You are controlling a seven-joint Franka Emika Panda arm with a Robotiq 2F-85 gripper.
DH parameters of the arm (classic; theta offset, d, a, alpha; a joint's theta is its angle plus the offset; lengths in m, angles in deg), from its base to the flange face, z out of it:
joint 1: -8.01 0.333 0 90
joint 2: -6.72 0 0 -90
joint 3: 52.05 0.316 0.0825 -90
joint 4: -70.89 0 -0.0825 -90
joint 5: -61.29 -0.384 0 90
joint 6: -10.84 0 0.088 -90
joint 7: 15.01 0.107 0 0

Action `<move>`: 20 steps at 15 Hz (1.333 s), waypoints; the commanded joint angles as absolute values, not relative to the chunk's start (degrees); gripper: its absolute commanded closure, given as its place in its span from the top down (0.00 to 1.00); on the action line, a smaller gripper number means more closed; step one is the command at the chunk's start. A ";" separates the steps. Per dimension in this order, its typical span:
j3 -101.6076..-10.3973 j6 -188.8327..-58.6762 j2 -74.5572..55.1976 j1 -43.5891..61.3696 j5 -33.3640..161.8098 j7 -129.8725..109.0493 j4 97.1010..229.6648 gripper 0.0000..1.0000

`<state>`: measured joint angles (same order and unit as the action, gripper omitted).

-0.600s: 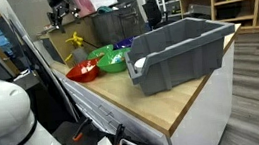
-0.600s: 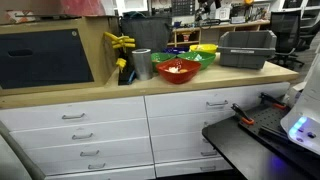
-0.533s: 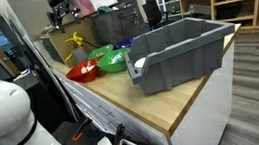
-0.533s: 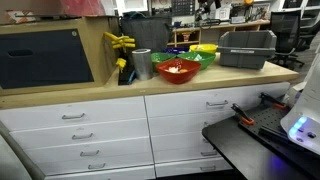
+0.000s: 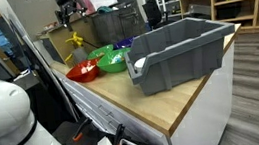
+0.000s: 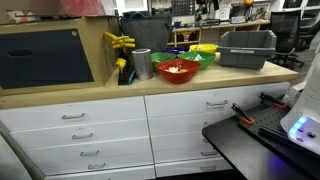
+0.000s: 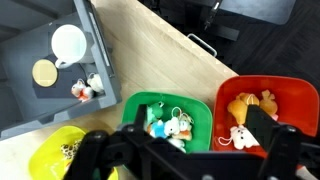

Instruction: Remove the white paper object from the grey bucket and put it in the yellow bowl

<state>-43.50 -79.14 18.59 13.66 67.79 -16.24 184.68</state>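
Observation:
The white paper object (image 7: 68,43) is a small round cup lying inside the grey bucket (image 7: 95,50), at the top left of the wrist view. The bucket stands on the wooden counter in both exterior views (image 5: 177,51) (image 6: 247,48). The yellow bowl (image 7: 58,156) is at the bottom left of the wrist view and sits behind the green bowl in an exterior view (image 6: 205,48). My gripper (image 7: 200,135) is open and empty, high above the green bowl (image 7: 165,118) and red bowl (image 7: 262,108). It also shows high up in an exterior view (image 5: 65,2).
A tan disc (image 7: 44,72) and two small toys (image 7: 88,88) also lie in the bucket. The green and red bowls hold small toys. A metal cup (image 6: 141,64) and yellow clamps (image 6: 120,42) stand by the red bowl (image 6: 177,69). The counter edge drops to the floor.
My gripper has shifted slightly to the right, high above the bowls, in an exterior view. Nothing on the counter has moved.

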 commanded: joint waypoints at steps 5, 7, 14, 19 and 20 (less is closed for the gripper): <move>-47.53 -87.00 17.57 10.89 70.69 -12.58 184.60 1.00; -48.98 -88.07 17.78 9.49 72.56 -11.77 184.34 1.00; -53.80 -90.22 18.02 4.54 75.31 -8.87 184.17 1.00; -57.12 -93.17 16.57 0.75 75.98 -4.07 183.35 1.00; -57.78 -93.94 16.13 0.01 76.20 -3.28 183.12 1.00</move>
<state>-56.45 -92.00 17.55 1.82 74.88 -6.45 184.36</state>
